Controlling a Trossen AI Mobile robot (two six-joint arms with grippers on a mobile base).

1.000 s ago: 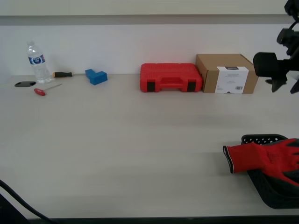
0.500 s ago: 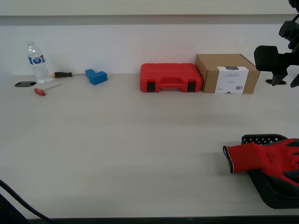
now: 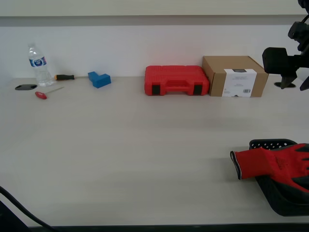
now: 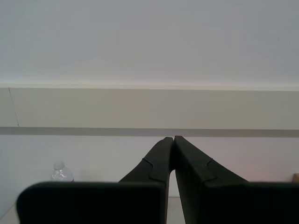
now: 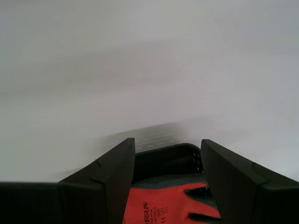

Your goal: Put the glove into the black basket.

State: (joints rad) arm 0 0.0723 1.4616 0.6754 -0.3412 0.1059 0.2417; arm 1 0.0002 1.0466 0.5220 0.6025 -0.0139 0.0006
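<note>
The glove [image 3: 270, 163] is lying across the black basket [image 3: 285, 193], cuff overhanging the surface [image 3: 145, 145]. My first gripper [image 5: 166, 161] is hovering spread and empty; my second gripper [image 4: 171, 154] is pressed closed, empty.

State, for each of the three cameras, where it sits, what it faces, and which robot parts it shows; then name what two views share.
Exterior view: above the near edge, facing the table; an arm at its right.
Second wrist view: on my second claw, shut, facing the wall.
First wrist view: on my first claw, open above the glove.
Shared: glove and black basket, exterior and first wrist.
</note>
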